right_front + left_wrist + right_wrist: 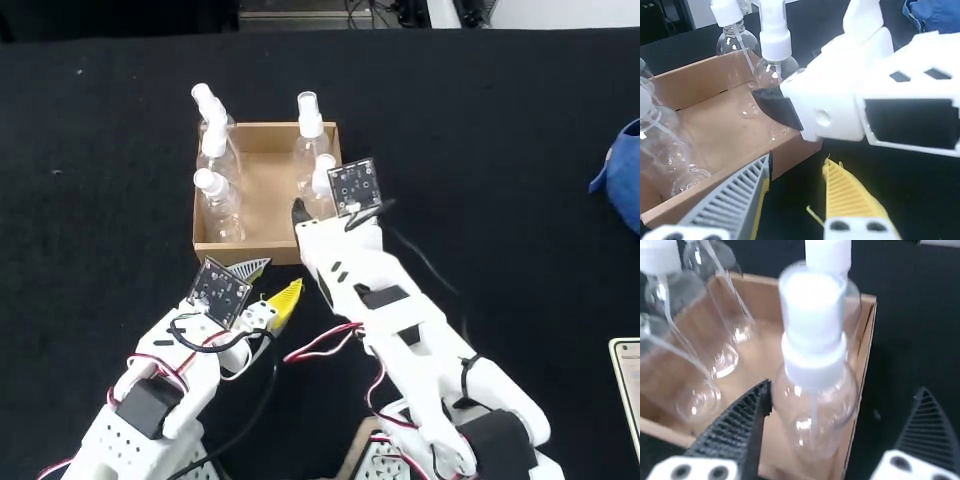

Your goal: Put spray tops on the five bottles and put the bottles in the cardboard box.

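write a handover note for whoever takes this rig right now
Left gripper: open, empty, just outside the box's near wall.
Right gripper: open, a finger on either side of a bottle standing on the box's right side.
Done: that bottle and the other four are in the box, all with tops on.
Left: probably only to lift the right arm clear without tipping the bottle.
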